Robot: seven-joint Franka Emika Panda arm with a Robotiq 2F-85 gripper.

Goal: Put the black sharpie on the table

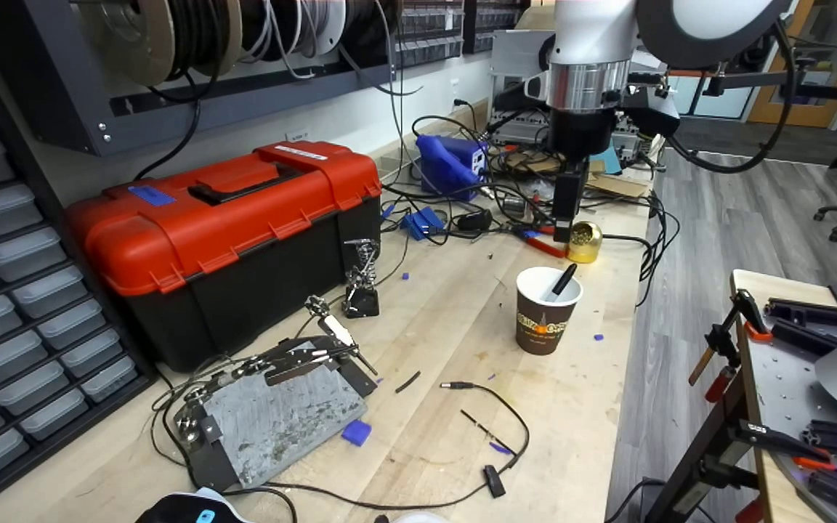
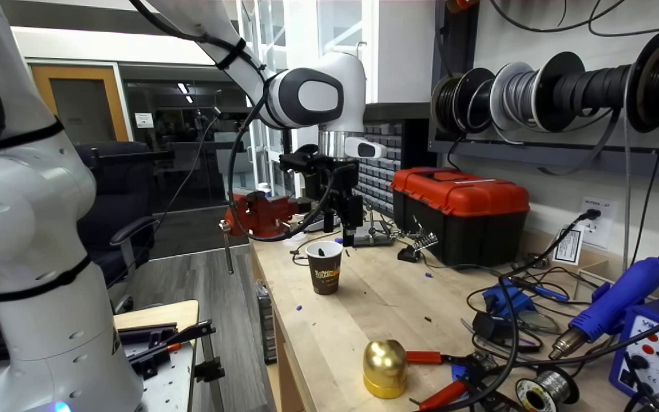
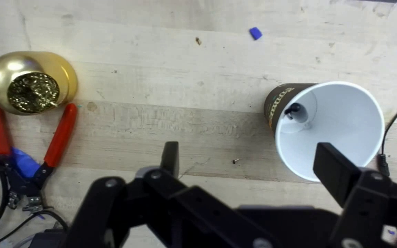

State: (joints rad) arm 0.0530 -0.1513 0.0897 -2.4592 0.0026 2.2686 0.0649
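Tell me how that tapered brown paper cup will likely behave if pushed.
The tapered brown paper cup will probably tip readily, being narrower at its base than its top. Its wall looks thin, so it may dent. The slim black marker pen leaning inside, with room around it, would likely slide about.

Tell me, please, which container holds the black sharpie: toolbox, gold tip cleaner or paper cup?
The brown paper cup: the black sharpie leans inside it. The gold tip cleaner holds metal wool, and the red-and-black toolbox is closed.

Sharpie (image 1: pixel 564 282) in cup (image 1: pixel 545 325); wrist view has cup partly behind right-hand jaw.
Same view: table (image 3: pixel 171 117) below jaws, pliers (image 3: pixel 56 151) and tip cleaner (image 3: pixel 33 65) left.
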